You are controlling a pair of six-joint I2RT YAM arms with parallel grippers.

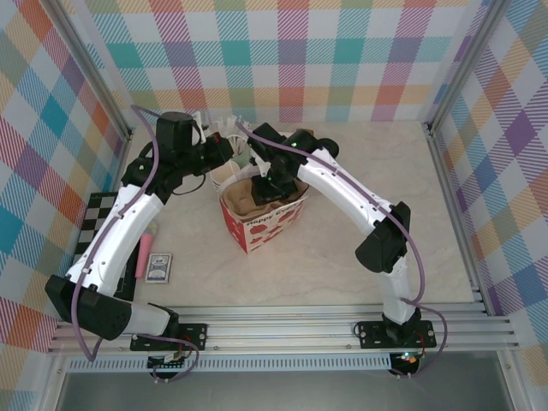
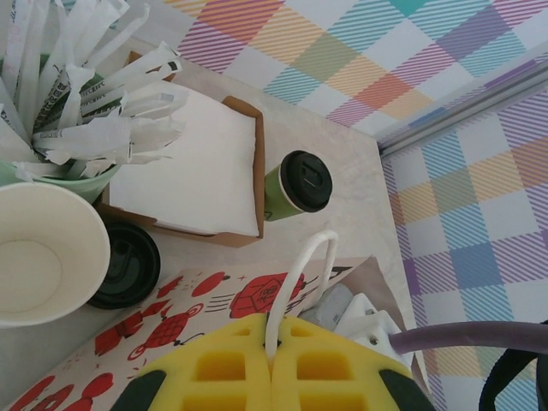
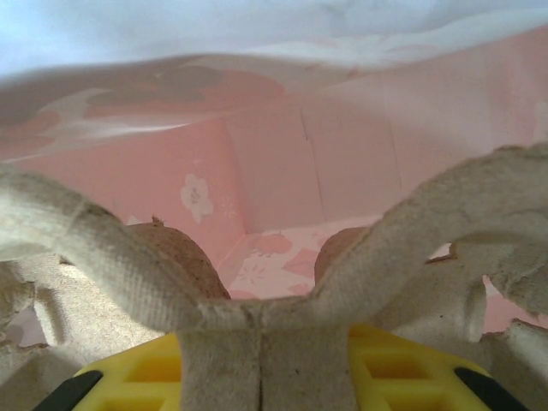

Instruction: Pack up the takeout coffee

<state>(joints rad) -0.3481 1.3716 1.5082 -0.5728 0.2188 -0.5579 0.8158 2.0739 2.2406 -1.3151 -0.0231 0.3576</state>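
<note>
The coffee cup [image 2: 295, 184], dark green with a black lid, stands upright on the surface [image 2: 360, 197]. It is outside the bag [image 2: 171, 317] and just beside the napkin box [image 2: 197, 163]. The left fingers [image 2: 223, 368] are pressed together on the bag's white handle [image 2: 295, 274], holding the mouth up. The right fingers [image 3: 145, 372] are down inside the bag, clamped on the centre rib of a pulp cup carrier [image 3: 111, 257], with the pink bag walls close around it.

The carrier does not look seated on the bag floor yet, and that is the first risk. One of its wings could catch on a wall and leave it tilted, so a cup set in it later would lean. A tug from the right arm could also drag the thin handle out of the left fingers and let the mouth fold shut. The bag looks light and could slide or tip toward the coffee cup nearby. A knock there might topple the cup and spill it through the lid.
</note>
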